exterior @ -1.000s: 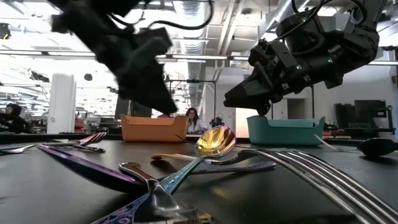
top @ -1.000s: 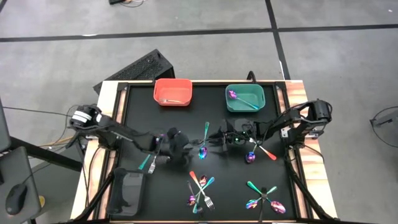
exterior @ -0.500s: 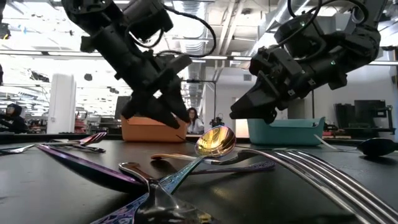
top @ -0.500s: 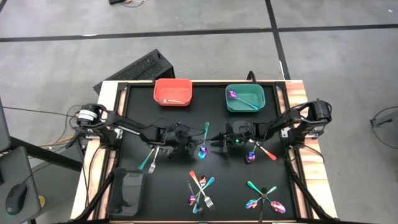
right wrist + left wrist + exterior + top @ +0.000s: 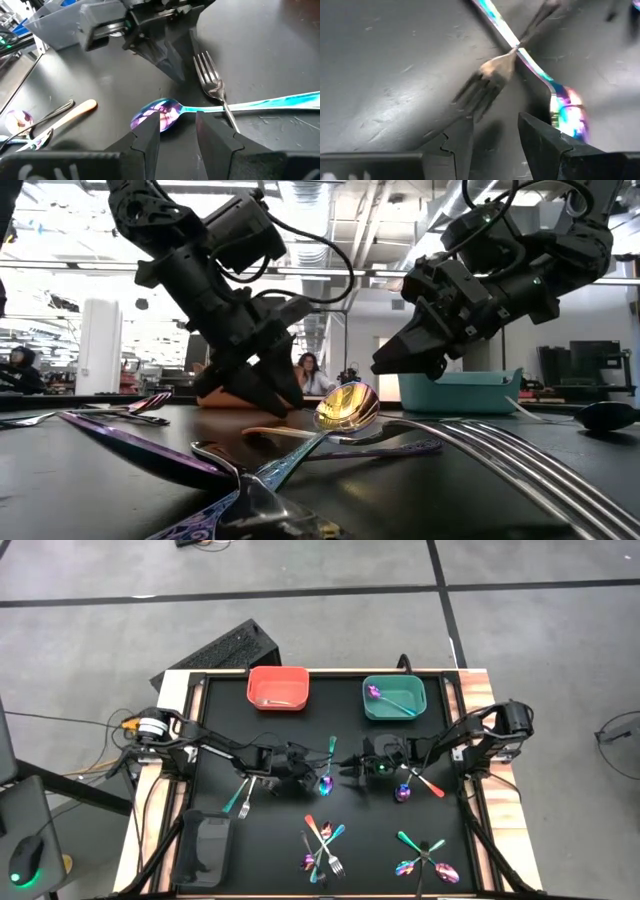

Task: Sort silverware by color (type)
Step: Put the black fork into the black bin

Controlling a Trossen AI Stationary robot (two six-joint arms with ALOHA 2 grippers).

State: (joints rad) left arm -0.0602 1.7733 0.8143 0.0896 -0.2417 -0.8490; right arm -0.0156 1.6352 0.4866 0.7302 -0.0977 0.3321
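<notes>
You have left gripper [image 5: 492,137] part open, empty, low over counter [image 5: 270,840]. Fork [image 5: 485,85] just ahead of it, crossing rainbow spoon [image 5: 565,107], fork's long axis diagonal to jaws. Right gripper [image 5: 177,130] part open, empty, opposite side of spoon. Left nearer fork.

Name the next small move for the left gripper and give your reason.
Probably lower the left gripper onto the silver fork. Its fingers are open with nothing between them, hovering just short of the fork's tines. The fork lies crossed with the iridescent spoon, and the right gripper, also open, hovers over that spoon's bowl, so each arm has its own piece.
</notes>
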